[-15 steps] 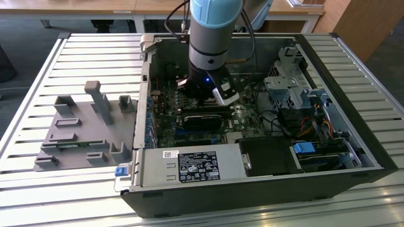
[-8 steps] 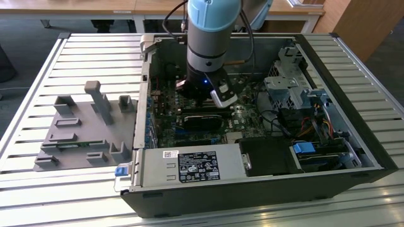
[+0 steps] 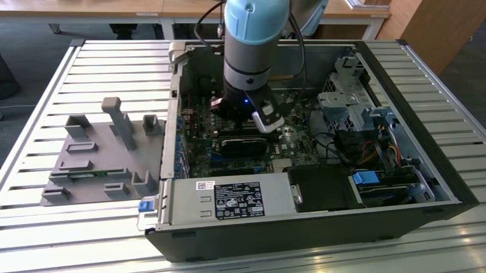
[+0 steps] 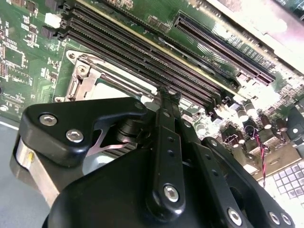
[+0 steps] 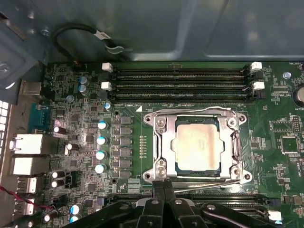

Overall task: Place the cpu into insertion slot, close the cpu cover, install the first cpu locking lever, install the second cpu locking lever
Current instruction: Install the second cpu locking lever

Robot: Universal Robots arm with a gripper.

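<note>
Silver-grey cpu (image 5: 197,150): seated in the socket on the green motherboard (image 5: 85,142).
Cpu cover (image 5: 164,142): closed flat, framing the chip.
Locking lever (image 5: 209,186): thin rod along the socket edge nearest the hand.
Hand (image 5: 164,190): fingers drawn together, narrow, tips at that socket edge, carrying nothing.
Computer case (image 3: 304,227): open on the slatted desk (image 3: 45,74).
Grey fixture (image 3: 99,153): beside the case, at the exterior view's left.

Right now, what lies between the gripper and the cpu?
In the first wrist view, only the cpu cover's near edge and a thin metal lever lie between the gripper and the cpu.
</note>
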